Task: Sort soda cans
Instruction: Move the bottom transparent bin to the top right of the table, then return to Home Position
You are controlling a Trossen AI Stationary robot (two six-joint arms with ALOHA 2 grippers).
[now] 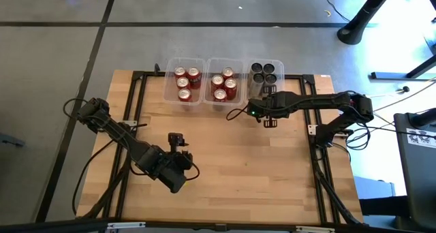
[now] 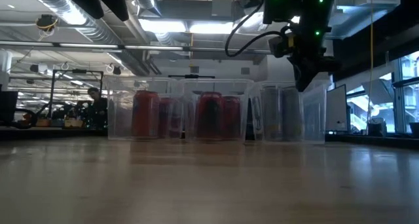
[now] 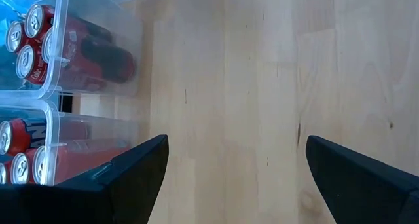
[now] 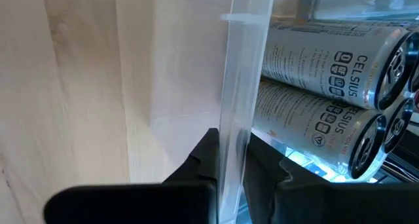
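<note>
Three clear bins stand side by side at the table's far edge. The left bin and the middle bin hold red soda cans, standing upright. The right bin holds dark soda cans, which read silver with print in the right wrist view. My right gripper is at the right bin's near side, shut on its wall. My left gripper hovers open over bare wood at the near left, its fingers wide apart with nothing between them. My right gripper pinches the right bin's clear near wall at its top edge. One finger is outside and the other is inside on the cans' side. The fingers slant down from the near side. The bin's bottom rests on the table.
The wooden table top stretches bare between the bins and the near edge. Black frame rails run along the table's sides. Beyond the far edge lie a grey floor and a stand base.
</note>
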